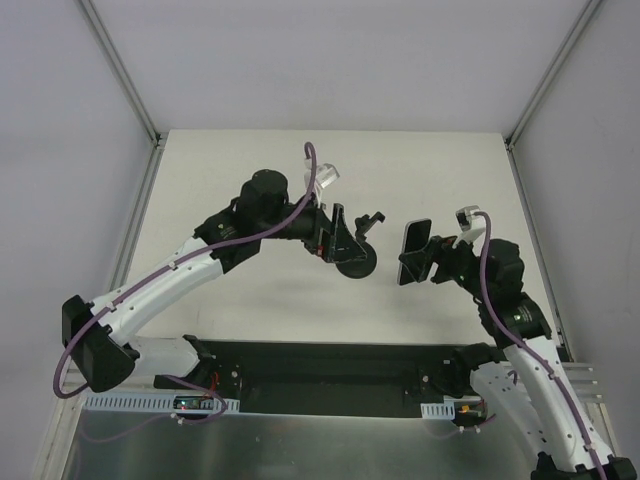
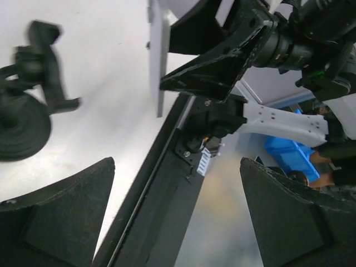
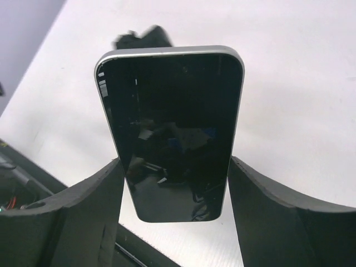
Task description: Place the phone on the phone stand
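Observation:
My right gripper (image 1: 428,260) is shut on the phone (image 1: 414,252) and holds it upright above the table, a little right of the phone stand (image 1: 357,262). In the right wrist view the phone (image 3: 172,122) shows its black screen between my fingers (image 3: 89,206), and the stand's head (image 3: 143,36) peeks out behind its top edge. My left gripper (image 1: 336,240) is open and empty, just left of the stand. In the left wrist view the stand (image 2: 25,119) lies far left, outside my fingers (image 2: 61,217), and the phone's pale edge (image 2: 158,61) is at the top.
A black base rail (image 1: 320,375) runs along the table's near edge between the arm bases. Metal frame posts (image 1: 120,70) bound the table at the back corners. A blue bin (image 2: 289,156) shows beyond the table edge in the left wrist view.

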You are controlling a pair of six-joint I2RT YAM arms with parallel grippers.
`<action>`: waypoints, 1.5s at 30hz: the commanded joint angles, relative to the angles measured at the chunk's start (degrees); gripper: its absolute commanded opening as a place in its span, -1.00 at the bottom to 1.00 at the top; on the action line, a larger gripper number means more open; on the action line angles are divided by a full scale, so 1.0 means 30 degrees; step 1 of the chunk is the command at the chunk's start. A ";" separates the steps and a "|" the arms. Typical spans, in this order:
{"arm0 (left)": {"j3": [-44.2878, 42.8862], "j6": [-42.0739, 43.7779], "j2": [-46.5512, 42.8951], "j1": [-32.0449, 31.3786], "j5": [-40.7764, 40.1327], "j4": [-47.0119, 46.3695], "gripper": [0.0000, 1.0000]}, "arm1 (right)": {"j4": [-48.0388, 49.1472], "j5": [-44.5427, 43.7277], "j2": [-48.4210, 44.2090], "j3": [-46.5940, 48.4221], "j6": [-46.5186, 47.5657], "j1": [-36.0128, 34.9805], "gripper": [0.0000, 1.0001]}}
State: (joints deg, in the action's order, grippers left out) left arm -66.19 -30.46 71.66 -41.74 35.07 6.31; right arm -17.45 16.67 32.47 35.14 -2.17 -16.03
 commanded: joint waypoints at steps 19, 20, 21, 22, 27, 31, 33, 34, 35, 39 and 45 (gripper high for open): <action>-0.8139 -0.0042 0.5642 -0.4897 -0.6946 0.4372 0.37 | -0.0101 -0.1511 -0.0892 0.3317 0.1809 -0.6168 -0.99; -0.8286 -0.0043 0.5732 -0.4926 -0.6799 0.4402 0.33 | -0.0071 -0.1860 -0.0833 0.3376 0.1838 -0.6315 -0.99; -0.8374 -0.0043 0.5878 -0.4926 -0.6710 0.4518 0.29 | -0.0216 -0.2038 -0.0659 0.3463 0.1867 -0.6635 -0.99; -0.8433 -0.0043 0.6083 -0.4984 -0.6680 0.4577 0.26 | -0.0218 -0.2330 -0.0570 0.3667 0.1897 -0.6754 -0.99; -0.8696 -0.0160 0.6611 -0.5043 -0.6271 0.4782 -0.01 | -0.0130 -0.3356 -0.0276 0.3787 0.2072 -0.8012 -0.99; -0.8843 -0.0189 0.6817 -0.5131 -0.5861 0.4929 -0.15 | -0.0100 -0.4118 0.0016 0.3903 0.2189 -0.8659 -0.98; -0.8815 -0.0189 0.6817 -0.5189 -0.5714 0.4958 -0.26 | -0.0129 -0.4266 0.0279 0.4020 0.2190 -0.8922 -0.99; -0.8814 -0.0189 0.6846 -0.5190 -0.5713 0.5017 -0.30 | -0.0072 -0.4469 0.0339 0.4021 0.2190 -0.9040 -0.98; -0.8843 -0.0189 0.6817 -0.5248 -0.5655 0.5017 -0.38 | -0.0071 -0.4645 0.0397 0.4050 0.2161 -0.9128 -0.99; -0.8844 -0.0218 0.6846 -0.5248 -0.5246 0.5251 -0.72 | 0.0134 -0.5437 0.0515 0.3962 0.2044 -0.9713 -0.99; -0.9106 0.0717 0.5971 -0.5248 -0.5769 0.6272 -1.00 | -0.1825 -0.7164 0.0428 0.4255 0.2276 -0.9715 0.67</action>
State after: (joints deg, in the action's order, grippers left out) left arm -90.28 -30.46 92.58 -56.73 16.73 23.94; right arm -21.80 -0.58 34.57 44.58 3.81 -44.88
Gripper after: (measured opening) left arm 0.052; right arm 0.660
